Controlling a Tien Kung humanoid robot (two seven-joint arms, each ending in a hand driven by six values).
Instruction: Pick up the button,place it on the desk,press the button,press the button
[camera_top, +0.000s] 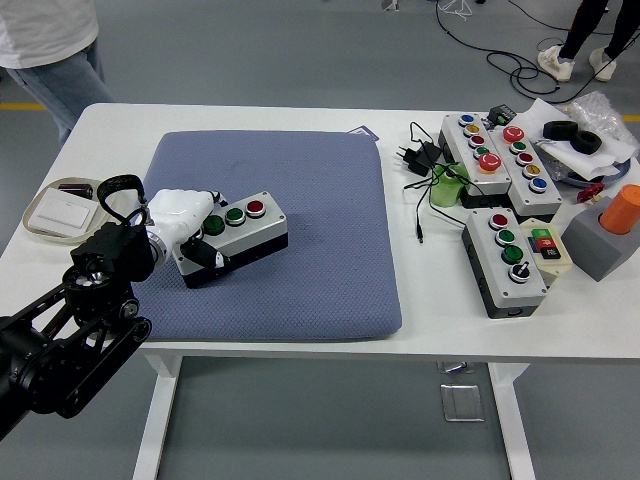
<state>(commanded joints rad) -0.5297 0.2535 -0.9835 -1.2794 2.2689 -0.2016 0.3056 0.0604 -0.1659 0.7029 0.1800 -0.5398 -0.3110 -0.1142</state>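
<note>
A grey button box (240, 232) with green and red buttons on top and a black base is held over the blue-grey pad (300, 200), left of its middle. My left hand (186, 228), white, is shut on the box's left end, thumb on its near side. The box lies turned so its length runs left to right, red button at the right end. My black left arm (70, 330) comes in from the lower left. My right arm is out of view.
Several other button boxes (505, 255) lie on the table's right side with cables (425, 165), a green cup (447, 187) and an orange cylinder on a grey block (605, 235). A white dish (62, 212) sits at the left edge. A person (50, 50) stands at the far left.
</note>
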